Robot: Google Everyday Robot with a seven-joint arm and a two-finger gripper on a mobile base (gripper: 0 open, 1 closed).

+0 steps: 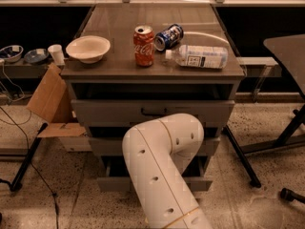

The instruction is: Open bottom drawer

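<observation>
The grey cabinet [81, 73] has three drawer fronts. The bottom drawer [110, 183] is the lowest one, near the floor. Its front stands slightly out from the cabinet, with a dark gap above it. Its centre and handle are hidden behind my white arm [159, 168]. The arm bends at the elbow in front of the middle drawer [102, 146] and reaches down toward the cabinet. My gripper is hidden behind the arm, somewhere low at the drawer fronts. The top drawer [105, 112] shows its dark bar handle [154, 112].
On the cabinet top are a white bowl [88, 48], an upright red cola can [144, 46], a lying blue can [168, 36] and a lying plastic bottle [200, 56]. A cardboard box [47, 99] leans at the left. Black table legs [240, 154] stand at the right.
</observation>
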